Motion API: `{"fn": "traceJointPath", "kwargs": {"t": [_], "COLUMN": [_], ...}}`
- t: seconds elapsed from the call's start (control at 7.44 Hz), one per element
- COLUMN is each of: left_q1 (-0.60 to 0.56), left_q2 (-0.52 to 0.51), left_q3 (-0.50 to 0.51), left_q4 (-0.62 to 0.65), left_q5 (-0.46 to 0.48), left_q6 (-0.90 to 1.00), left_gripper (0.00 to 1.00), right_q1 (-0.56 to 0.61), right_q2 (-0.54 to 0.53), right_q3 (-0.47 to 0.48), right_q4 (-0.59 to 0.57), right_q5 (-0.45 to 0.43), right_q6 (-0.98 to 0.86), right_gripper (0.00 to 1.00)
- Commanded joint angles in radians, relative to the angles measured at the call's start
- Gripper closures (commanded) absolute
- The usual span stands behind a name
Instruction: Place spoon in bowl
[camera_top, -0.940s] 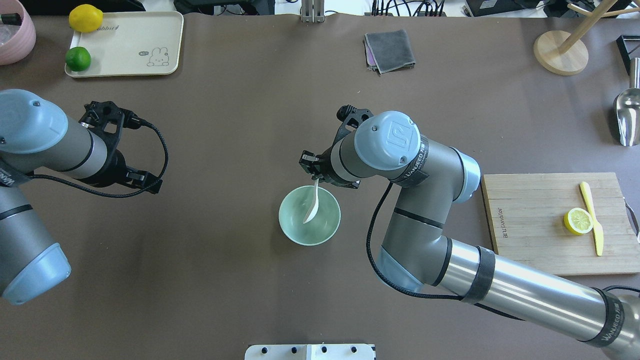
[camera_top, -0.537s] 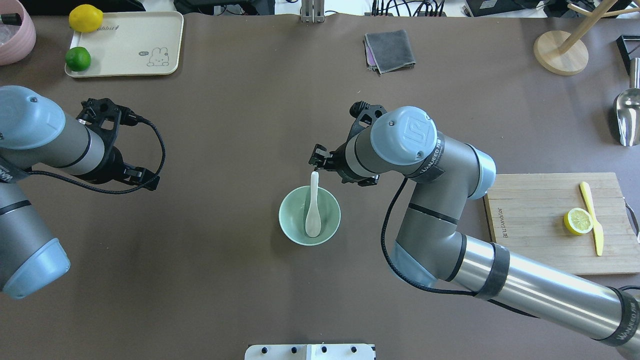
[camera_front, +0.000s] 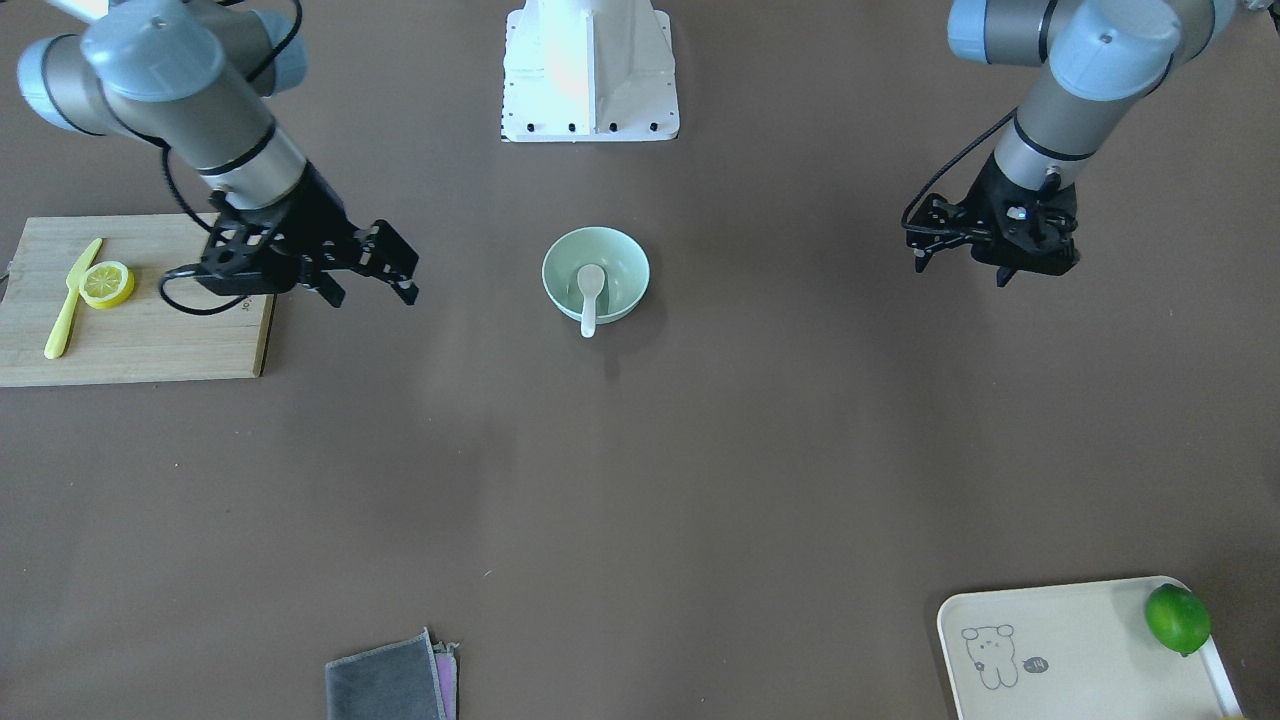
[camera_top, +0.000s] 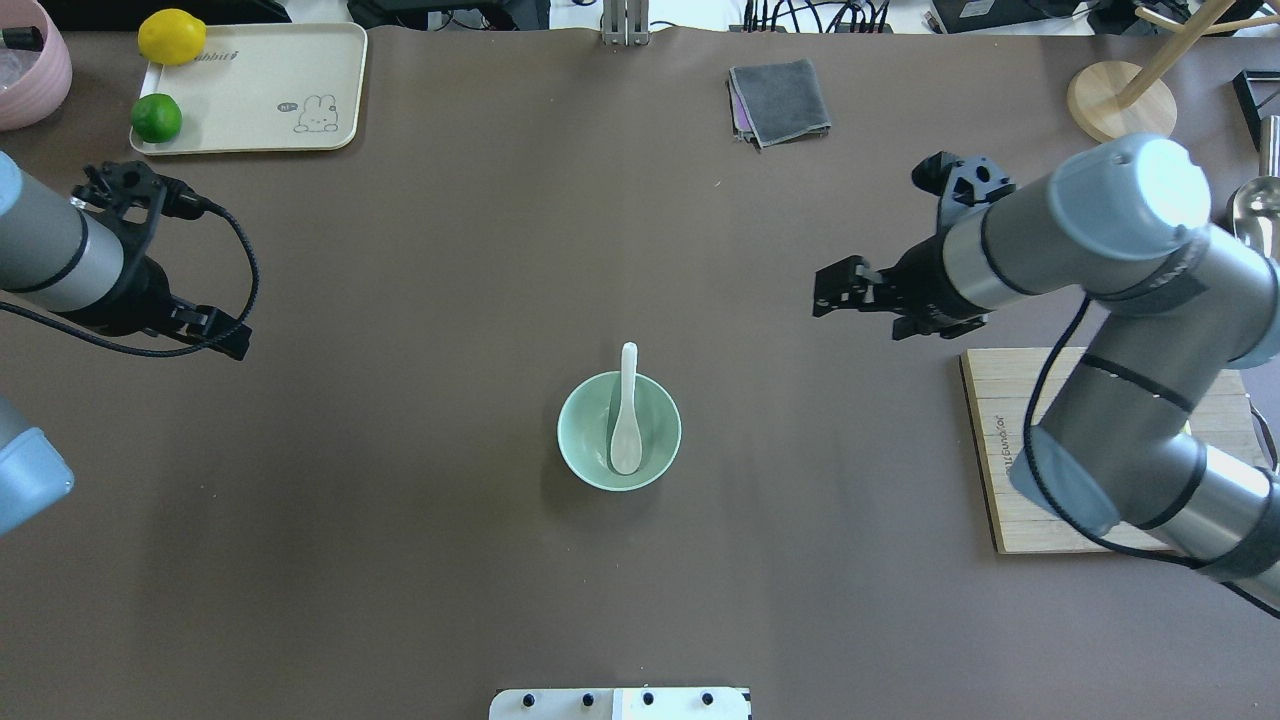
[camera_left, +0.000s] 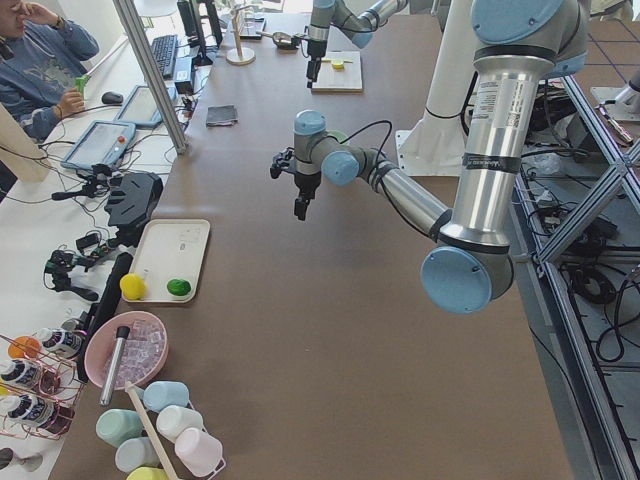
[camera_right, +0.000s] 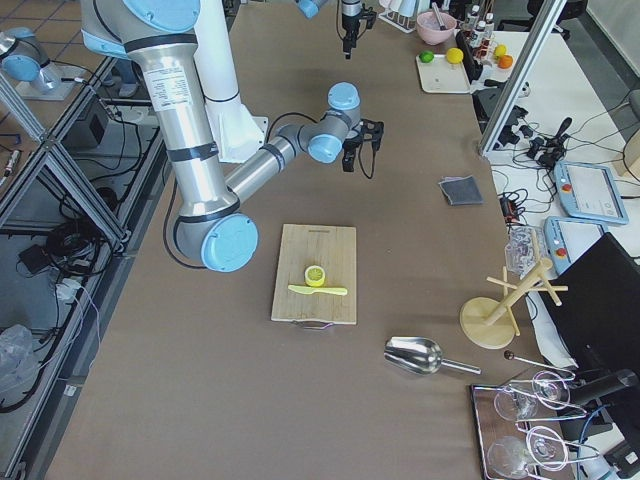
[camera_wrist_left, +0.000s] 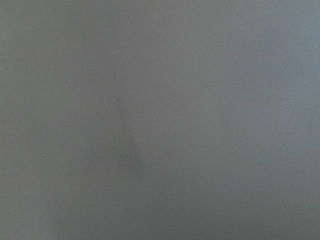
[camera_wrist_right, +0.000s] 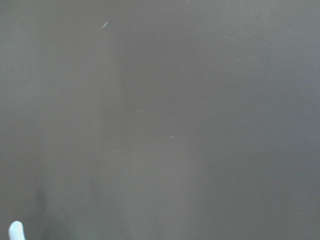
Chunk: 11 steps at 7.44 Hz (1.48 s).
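The white spoon (camera_top: 627, 412) lies in the mint-green bowl (camera_top: 575, 432) at the table's middle. Its scoop is down inside and its handle leans over the far rim. In the front view the spoon (camera_front: 589, 290) rests in the bowl (camera_front: 628, 262) the same way. My right gripper (camera_top: 828, 290) is open and empty, well to the right of the bowl, and also shows in the front view (camera_front: 372, 292). My left gripper (camera_top: 225, 340) hangs far to the left, empty, and looks open in the front view (camera_front: 955, 262). Both wrist views show mostly bare table.
A wooden cutting board (camera_top: 1010, 440) lies under my right arm, with a lemon half (camera_front: 106, 284) and a yellow-green knife (camera_front: 70, 300) on it. A cream tray (camera_top: 250, 90) with a lemon and a lime is far left. A grey cloth (camera_top: 780, 100) lies at the far middle.
My right gripper opened and let go of the spoon, which now rests in the bowl. The right arm pulled back to the right. The left arm drew back to the left.
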Motion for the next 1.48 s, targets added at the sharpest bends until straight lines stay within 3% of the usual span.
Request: {"fn": "traceJointPath", "kwargs": {"t": [0.0, 0.27, 0.81, 1.07, 1.34], "left_q1": [-0.17, -0.299, -0.418, -0.54, -0.634], "left_q2": [0.1, 0.178, 0.302, 0.301, 0.301], "left_q3": [-0.006, 0.004, 0.036, 0.134, 0.196], "left_q4": [0.0, -0.002, -0.003, -0.003, -0.002], "left_q5": [-0.123, -0.188, -0.224, -0.227, -0.338], "left_q6": [0.212, 0.383, 0.46, 0.603, 0.61], "left_gripper": [0.03, 0.03, 0.03, 0.02, 0.03], "right_q1": [0.232, 0.417, 0.689, 0.726, 0.746], "right_q2": [-0.202, -0.308, -0.338, -0.344, -0.354], "right_q3": [0.021, 0.006, -0.026, -0.028, -0.037], "right_q4": [-0.001, -0.081, -0.491, -0.521, -0.516], "right_q5": [0.185, 0.28, 0.244, 0.222, 0.222], "right_q6": [-0.348, -0.693, -1.398, -1.456, -1.476], "right_gripper": [0.0, 0.0, 0.0, 0.0, 0.0]}}
